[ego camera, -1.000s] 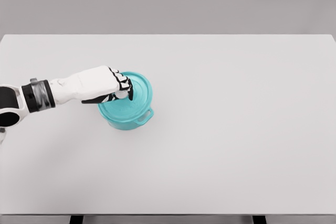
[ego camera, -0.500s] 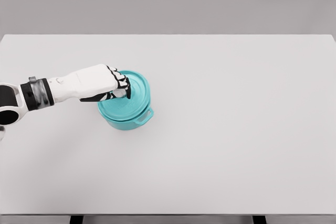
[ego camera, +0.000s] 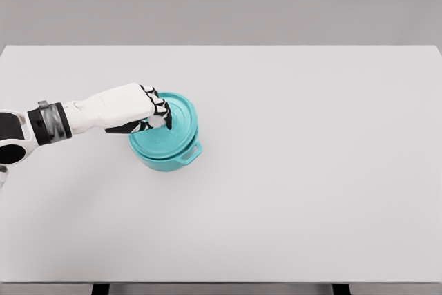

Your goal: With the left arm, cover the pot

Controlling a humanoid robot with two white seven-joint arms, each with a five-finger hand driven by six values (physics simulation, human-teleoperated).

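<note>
Pot [ego camera: 169, 159] sat left of centre on the table [ego camera: 311, 170], teal lid [ego camera: 173, 129] on top and looking seated, maybe slightly skewed toward 12 o'clock. Left hand [ego camera: 135, 110] came in from 9 o'clock, fingers curled, pinching the lid knob. Covering looked essentially done; what was left: release and retract.

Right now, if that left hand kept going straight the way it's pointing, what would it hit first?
The left hand points rightward, fingers curled around the knob of the teal lid on the pot. Past the lid, only bare white table shows, so the way looks free.
</note>
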